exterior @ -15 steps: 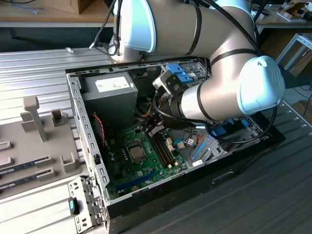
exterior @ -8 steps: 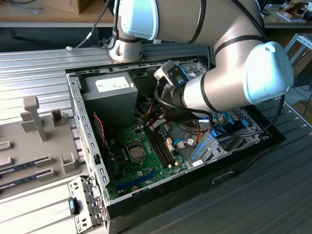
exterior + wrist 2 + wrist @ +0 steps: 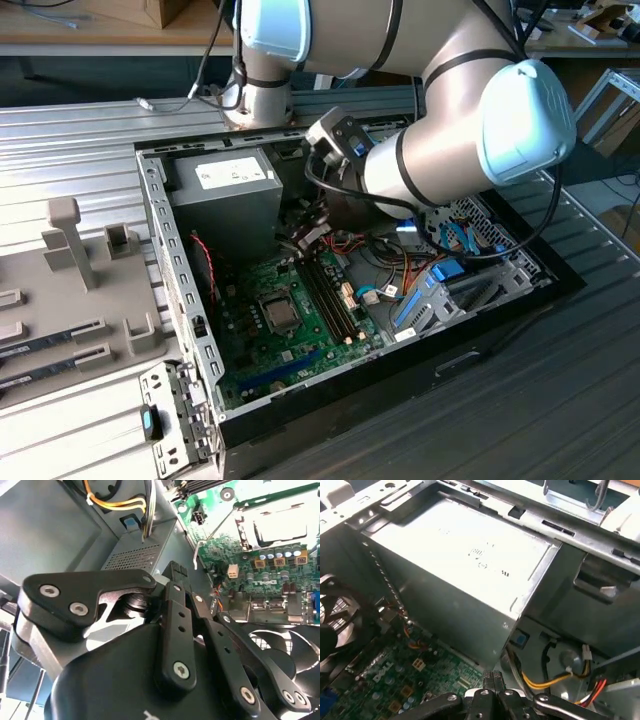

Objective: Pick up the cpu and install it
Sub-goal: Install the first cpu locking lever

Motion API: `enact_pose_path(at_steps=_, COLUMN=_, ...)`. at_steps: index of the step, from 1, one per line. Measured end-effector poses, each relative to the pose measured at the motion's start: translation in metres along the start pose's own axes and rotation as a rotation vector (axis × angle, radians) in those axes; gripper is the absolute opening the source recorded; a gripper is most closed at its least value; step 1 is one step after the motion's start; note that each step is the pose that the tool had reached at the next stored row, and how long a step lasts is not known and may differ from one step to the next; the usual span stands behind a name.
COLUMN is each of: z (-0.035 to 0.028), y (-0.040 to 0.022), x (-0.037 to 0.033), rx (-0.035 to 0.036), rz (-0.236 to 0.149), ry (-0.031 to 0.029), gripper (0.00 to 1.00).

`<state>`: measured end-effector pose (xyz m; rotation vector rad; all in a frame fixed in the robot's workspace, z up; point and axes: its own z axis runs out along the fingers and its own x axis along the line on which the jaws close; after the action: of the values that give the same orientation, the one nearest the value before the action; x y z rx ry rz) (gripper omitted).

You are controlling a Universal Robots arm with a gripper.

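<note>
Inside the open computer case [image 3: 185,300] lies the green motherboard [image 3: 245,345] with its socket frame [image 3: 279,314]. In the second wrist view a silvery square that looks like the cpu [image 3: 280,524] lies inside that frame under glare, and the thin socket lever [image 3: 212,530] stands beside it. My gripper [image 3: 175,571] hangs above the board beside the power supply [image 3: 50,525], some way from the socket. Its black fingertips are pressed together, shut, with nothing visible between them. The first wrist view shows the gripper [image 3: 490,679] over the board's edge [image 3: 395,680].
The grey power supply [image 3: 225,190] fills the case's far corner, with yellow and red cables [image 3: 545,680] beside it. A black fan [image 3: 280,645] sits across the board from the gripper. Memory slots [image 3: 330,295] and a drive cage [image 3: 450,290] lie right of the socket. A grey fixture [image 3: 70,300] stands outside on the left.
</note>
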<state>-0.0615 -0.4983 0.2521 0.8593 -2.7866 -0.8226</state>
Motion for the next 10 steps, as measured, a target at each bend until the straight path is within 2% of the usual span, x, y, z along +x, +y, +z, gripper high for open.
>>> enact_pose_path(at_steps=1, z=0.0005, y=0.0, x=-0.0001, rx=0.0009, rz=-0.008, ry=0.0059, gripper=0.11)
enact_pose_path(at_steps=2, z=0.0009, y=-0.0001, x=-0.0001, rx=0.0023, rz=-0.019, ry=0.0148, gripper=0.11)
enact_pose_path(at_steps=3, z=0.0017, y=-0.0005, x=-0.0001, rx=0.0054, rz=-0.034, ry=0.0273, gripper=0.11)
enact_pose_path(at_steps=5, z=0.0033, y=-0.0007, x=-0.0004, rx=0.0123, rz=-0.045, ry=0.0405, gripper=0.11)
enact_pose_path(at_steps=7, z=0.0069, y=0.0012, x=-0.0028, rx=0.0237, rz=-0.045, ry=0.0499, gripper=0.11)
enact_pose_path(at_steps=10, z=0.0137, y=0.0064, x=-0.0079, rx=0.0453, rz=-0.04, ry=0.0647, gripper=0.11)
